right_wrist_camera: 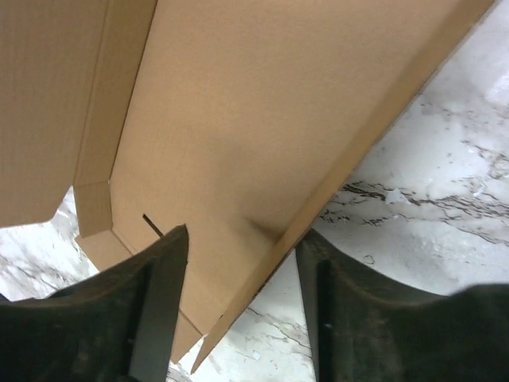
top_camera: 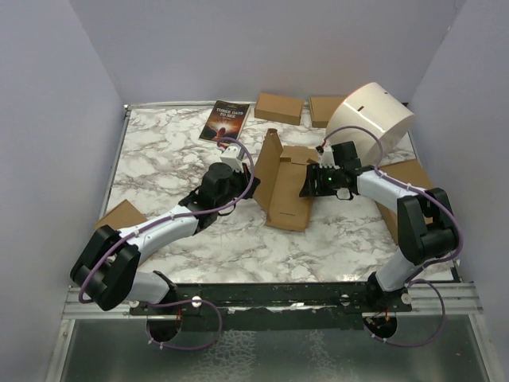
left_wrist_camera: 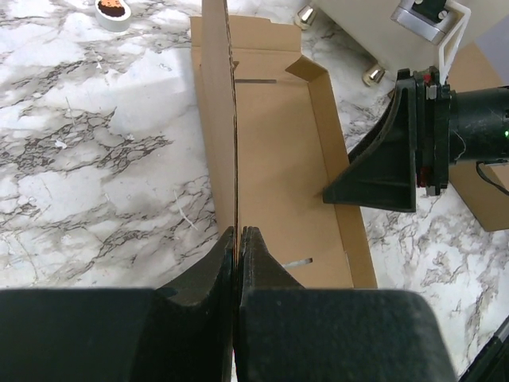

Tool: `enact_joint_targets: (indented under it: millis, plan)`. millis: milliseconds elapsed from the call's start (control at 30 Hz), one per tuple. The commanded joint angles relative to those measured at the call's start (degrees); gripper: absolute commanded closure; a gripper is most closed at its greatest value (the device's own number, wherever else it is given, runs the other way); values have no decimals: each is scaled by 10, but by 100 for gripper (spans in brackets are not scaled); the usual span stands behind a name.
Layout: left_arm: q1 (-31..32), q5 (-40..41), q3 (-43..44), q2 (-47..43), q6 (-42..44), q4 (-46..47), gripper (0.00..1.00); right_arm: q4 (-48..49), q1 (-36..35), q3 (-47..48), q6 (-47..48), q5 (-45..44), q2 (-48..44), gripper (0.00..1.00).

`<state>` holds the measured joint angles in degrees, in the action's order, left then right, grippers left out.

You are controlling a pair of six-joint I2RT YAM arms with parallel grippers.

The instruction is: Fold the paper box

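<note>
The paper box (top_camera: 283,189) lies half-folded in the middle of the marble table, a brown cardboard sheet with its left panel (left_wrist_camera: 216,119) standing upright. My left gripper (left_wrist_camera: 238,232) is shut on the near edge of that upright panel; from above it (top_camera: 251,170) sits at the box's left side. My right gripper (top_camera: 305,185) is at the box's right wall. In the right wrist view its jaws (right_wrist_camera: 242,255) stand open, with the raised right wall's edge (right_wrist_camera: 350,167) passing between them and untouched by either finger (right_wrist_camera: 163,274).
A dark book (top_camera: 225,119), two small brown boxes (top_camera: 278,107) (top_camera: 326,110) and a white round drum (top_camera: 371,119) line the back. A flat brown box (top_camera: 411,177) lies at the right, another cardboard piece (top_camera: 123,215) at the left, and a small white bowl beyond the box.
</note>
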<state>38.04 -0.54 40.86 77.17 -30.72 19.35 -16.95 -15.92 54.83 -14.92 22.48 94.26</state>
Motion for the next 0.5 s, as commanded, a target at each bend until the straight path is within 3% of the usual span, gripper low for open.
enact_joint_targets:
  millis: [0, 300, 467]
  plan:
    - [11, -28, -1, -20, 21, -33, 100, -1, -15, -10, 83, 56, -24, 37]
    - [-3, -54, 13, -44, 103, -88, 100, -70, 9, 2, 213, 99, -60, 10]
    - [-24, -77, 16, -57, 110, -101, 100, -115, 49, 5, 291, 129, -95, 7]
